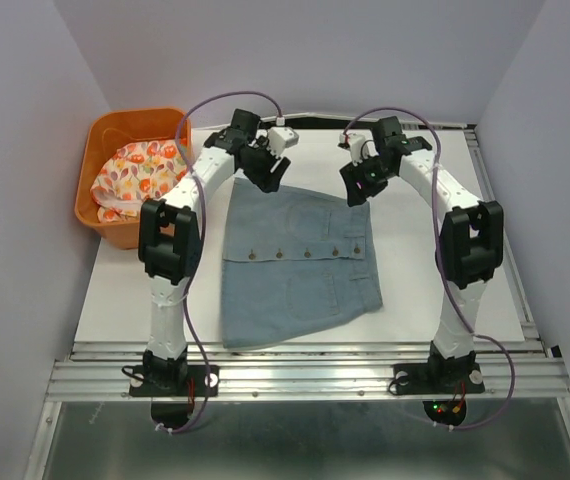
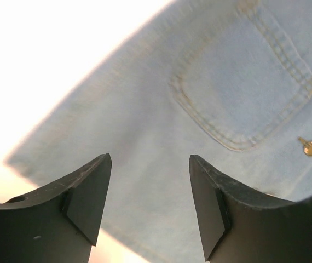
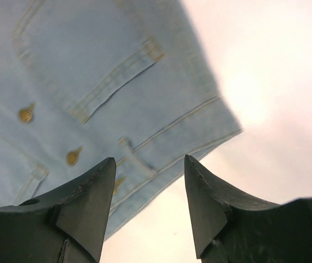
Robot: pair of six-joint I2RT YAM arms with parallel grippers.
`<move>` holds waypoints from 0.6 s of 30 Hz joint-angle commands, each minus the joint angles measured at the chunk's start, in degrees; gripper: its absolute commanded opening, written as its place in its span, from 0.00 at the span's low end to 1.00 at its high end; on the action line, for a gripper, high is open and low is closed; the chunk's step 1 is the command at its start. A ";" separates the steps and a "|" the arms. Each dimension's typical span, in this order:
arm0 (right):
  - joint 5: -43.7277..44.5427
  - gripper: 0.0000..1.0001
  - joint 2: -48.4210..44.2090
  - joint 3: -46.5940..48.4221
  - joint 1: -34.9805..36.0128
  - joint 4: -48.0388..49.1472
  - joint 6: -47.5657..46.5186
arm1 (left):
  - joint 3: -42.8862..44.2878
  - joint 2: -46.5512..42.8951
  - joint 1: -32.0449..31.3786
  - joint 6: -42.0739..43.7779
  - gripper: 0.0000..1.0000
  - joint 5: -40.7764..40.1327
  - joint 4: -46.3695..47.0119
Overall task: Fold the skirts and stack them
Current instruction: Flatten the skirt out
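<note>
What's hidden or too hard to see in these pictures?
Floral skirt, top view: bunched in the orange basket; its shape is hidden.
Denim skirt, top view: both far corners partly covered by the left gripper and right gripper.
Wrist views: skirt cut off by frame edges; table washed out.

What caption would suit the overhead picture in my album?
Left arm and right arm hold open jaws near a denim skirt spread on the table; a floral skirt waits in the orange basket.
</note>
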 commanded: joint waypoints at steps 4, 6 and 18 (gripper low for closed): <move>9.76 0.59 6.93 7.47 -3.20 7.87 0.03 | 20.93 5.67 4.29 7.15 0.69 1.08 -4.00; 9.93 0.59 9.39 8.96 -4.52 8.05 -1.11 | 25.07 9.90 5.70 7.24 0.69 1.77 -5.15; 7.74 0.59 16.52 7.82 -5.58 8.22 -4.02 | 21.92 16.94 8.25 7.33 0.69 1.25 0.99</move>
